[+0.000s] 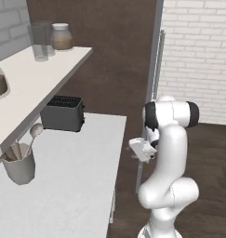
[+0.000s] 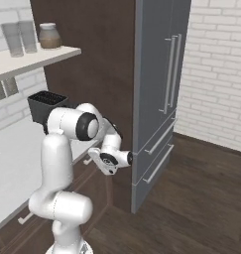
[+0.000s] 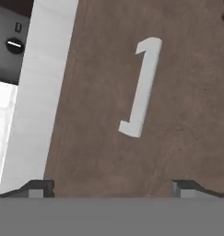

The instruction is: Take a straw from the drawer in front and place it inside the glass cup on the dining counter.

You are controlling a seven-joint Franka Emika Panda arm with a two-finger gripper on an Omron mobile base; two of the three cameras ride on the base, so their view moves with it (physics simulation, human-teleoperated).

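The drawer [image 3: 95, 115] shows as a dark brown wooden front, shut, with a pale bar handle [image 3: 140, 87] running slantwise across it. My gripper [image 3: 111, 188] faces this front at a slant from above, a short way off, open, with nothing between its fingertips [image 3: 37, 186]. In the left base view the gripper [image 1: 132, 149] hangs just below the worktop's edge, pointing at the cabinet side. The straw, the glass cup and the dining counter are out of view.
A white worktop [image 1: 72, 181] carries a black toaster [image 1: 62, 113] and a grey utensil pot [image 1: 19, 165]. Above it a shelf [image 1: 35, 76] holds tall glasses [image 1: 40, 42] and a jar [image 1: 62, 37]. A grey fridge [image 2: 161, 99] stands to the right, over dark wooden floor [image 2: 191, 198].
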